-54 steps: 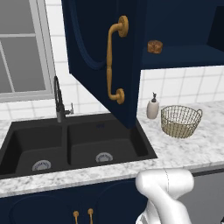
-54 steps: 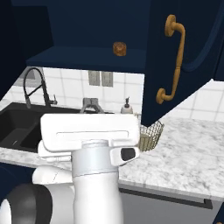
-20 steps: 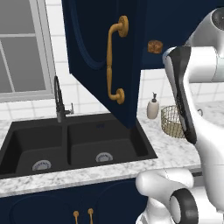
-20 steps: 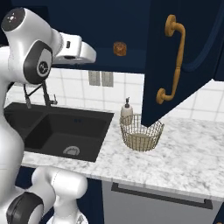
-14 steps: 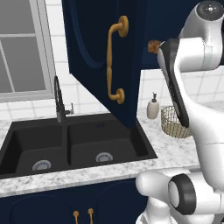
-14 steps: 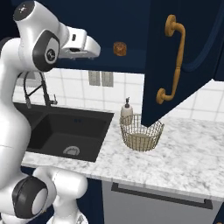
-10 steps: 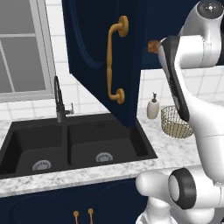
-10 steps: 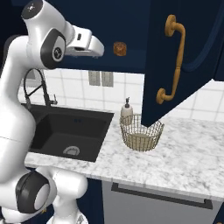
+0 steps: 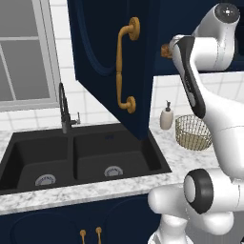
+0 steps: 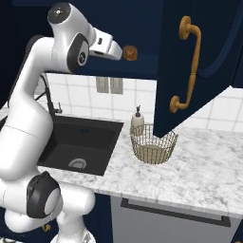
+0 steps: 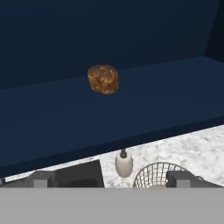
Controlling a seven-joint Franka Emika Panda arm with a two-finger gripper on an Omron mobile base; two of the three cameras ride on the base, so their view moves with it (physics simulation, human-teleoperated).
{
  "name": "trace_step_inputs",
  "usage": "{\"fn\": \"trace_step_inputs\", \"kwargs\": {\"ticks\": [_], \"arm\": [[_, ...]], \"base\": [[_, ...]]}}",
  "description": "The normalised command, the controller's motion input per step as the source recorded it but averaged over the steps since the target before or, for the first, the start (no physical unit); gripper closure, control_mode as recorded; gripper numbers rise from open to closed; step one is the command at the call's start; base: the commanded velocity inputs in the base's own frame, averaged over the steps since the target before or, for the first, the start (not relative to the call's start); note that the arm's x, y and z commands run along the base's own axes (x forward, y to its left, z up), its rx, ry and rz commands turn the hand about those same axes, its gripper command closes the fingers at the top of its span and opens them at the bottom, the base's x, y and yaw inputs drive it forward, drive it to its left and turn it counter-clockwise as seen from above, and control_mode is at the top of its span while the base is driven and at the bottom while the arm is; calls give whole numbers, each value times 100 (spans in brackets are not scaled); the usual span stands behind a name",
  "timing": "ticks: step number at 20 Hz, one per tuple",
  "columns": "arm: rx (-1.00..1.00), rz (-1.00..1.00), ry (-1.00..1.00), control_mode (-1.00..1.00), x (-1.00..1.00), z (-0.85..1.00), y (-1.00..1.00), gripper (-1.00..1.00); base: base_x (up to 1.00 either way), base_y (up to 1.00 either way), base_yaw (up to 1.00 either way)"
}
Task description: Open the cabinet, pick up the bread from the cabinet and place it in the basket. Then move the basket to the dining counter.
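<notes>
— Where are things standing?

— The cabinet (image 9: 109, 62) is open, its arched door swung out over the black double sink (image 9: 76, 155), the long brass handle (image 10: 187, 64) running up and down. The arm (image 10: 45, 95) is raised with the hand at shelf height, aimed into the opening.

— And the bread?

— The bread (image 11: 103, 79) sits on the cabinet's dark shelf, alone and well back from the front edge. It's a squat round bun, about as wide as it is tall, so it has no real long axis and points no particular way; it rests flat, speckled side toward the hand. From the right it (image 10: 129, 52) shows just past the wrist.

— Has the gripper got it?

— No. The gripper (image 11: 111, 179) is short of the bun, its two dark tips spread wide with nothing between them.

— And below?

— The basket (image 10: 153, 143) stands upright on the marble counter (image 10: 204, 171) beside the sink, mouth up, under the open door. The white soap bottle (image 10: 137, 122) stands just beside it, toward the tiled wall.
</notes>
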Motion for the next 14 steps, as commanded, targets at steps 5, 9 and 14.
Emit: {"fn": "trace_step_inputs", "kwargs": {"ticks": [5,9,14], "arm": [[0,0,0,-100,57,0,-10,-100],[0,0,-1,-100,53,-6,-31,-100],[0,5,0,-100,51,-6,-22,-100]], "base": [[0,0,0],[0,0,0],[0,0,0]]}}
